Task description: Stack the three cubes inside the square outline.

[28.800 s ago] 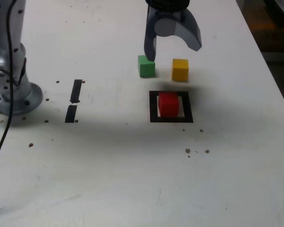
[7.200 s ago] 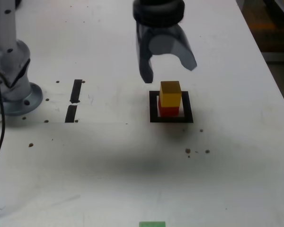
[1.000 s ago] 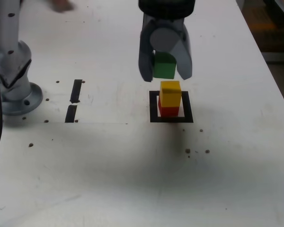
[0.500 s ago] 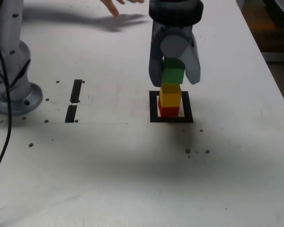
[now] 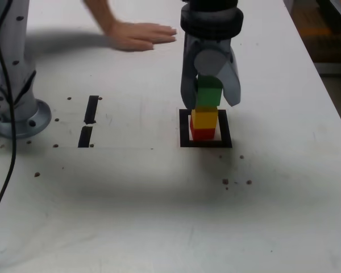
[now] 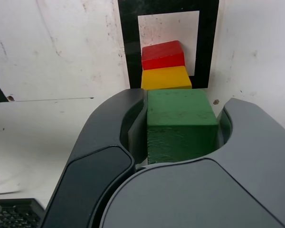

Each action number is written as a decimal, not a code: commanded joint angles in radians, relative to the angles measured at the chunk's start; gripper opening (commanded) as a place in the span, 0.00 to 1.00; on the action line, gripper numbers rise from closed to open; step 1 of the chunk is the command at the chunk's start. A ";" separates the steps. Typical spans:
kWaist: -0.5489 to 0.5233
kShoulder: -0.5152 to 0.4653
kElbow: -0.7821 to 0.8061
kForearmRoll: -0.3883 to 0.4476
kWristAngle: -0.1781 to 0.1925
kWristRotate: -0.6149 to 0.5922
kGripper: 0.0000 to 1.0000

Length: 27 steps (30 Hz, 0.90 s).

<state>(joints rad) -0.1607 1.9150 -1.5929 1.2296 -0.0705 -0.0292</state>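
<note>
White and scuffed, the table (image 5: 159, 216) fills the exterior view, with small dark specks scattered over it. Near the middle is the black square outline (image 5: 184, 128), and inside it the red cube (image 5: 203, 134) rests on the table with the yellow cube (image 5: 204, 118) sitting squarely on top. The pincer (image 5: 209, 96) hangs straight down over this pile and pinches the green cube (image 5: 208, 94) between its two jaws; the green cube's underside looks to be touching the yellow one or just above it, and I cannot tell which. Holding it from above keeps the jaws clear of the lower cubes, probably so the pile is not knocked. Toward the exterior view's left lie two short black tape strips (image 5: 88, 120), and beyond them stands the arm's grey base (image 5: 17, 111) with a black cable (image 5: 7, 165) trailing down. A person's hand (image 5: 141, 35) lies flat on the table at the far side, well apart from the cubes.

From the wrist view, the green cube (image 6: 180, 124) sits snug between the dark jaws, gripped on two opposite faces. Beyond it the yellow cube (image 6: 166, 78) and red cube (image 6: 162, 54) line up inside the square outline (image 6: 128, 47), whose white middle shows past them. The alignment looks good, so I judge release is the only step left.
</note>
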 commanded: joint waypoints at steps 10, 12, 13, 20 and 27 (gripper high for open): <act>0.004 0.003 0.026 -0.023 -0.009 0.002 0.46; 0.004 0.003 0.028 -0.027 -0.008 0.002 0.51; 0.004 0.003 0.030 -0.028 -0.008 0.002 0.53; 0.005 0.002 0.033 -0.033 -0.006 0.002 0.65; 0.005 -0.004 0.034 -0.033 0.002 0.005 0.79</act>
<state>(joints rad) -0.1577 1.9150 -1.5600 1.1978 -0.0708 -0.0262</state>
